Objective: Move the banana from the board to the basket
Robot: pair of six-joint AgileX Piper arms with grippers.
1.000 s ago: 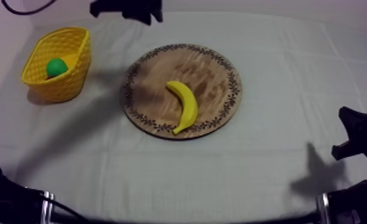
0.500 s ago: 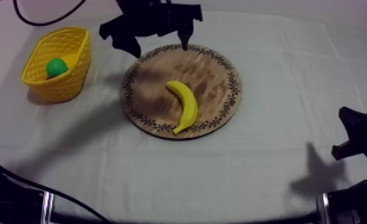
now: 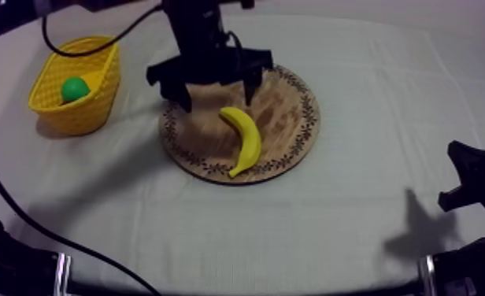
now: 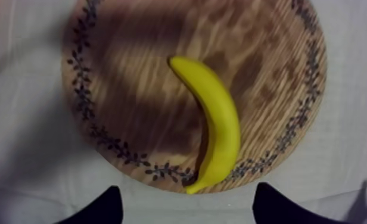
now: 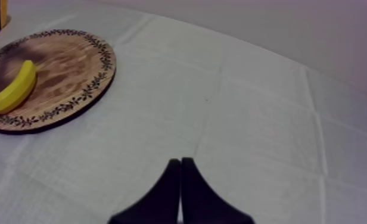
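Left gripper [image 3: 216, 94], spread wide and empty, hovers over the board's [image 3: 297, 106] far edge; banana [image 3: 244, 140] lies from mid-board to near edge, likely light, stiff, slick, so grab across its thick middle.

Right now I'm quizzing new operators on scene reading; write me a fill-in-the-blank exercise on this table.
The banana lies ____ the wooden board.
The left claw hovers over the board with fingers ____.
The right claw has its fingers ____.
The round object in the yellow basket is coloured ____.
Missing: on; open; shut; green.
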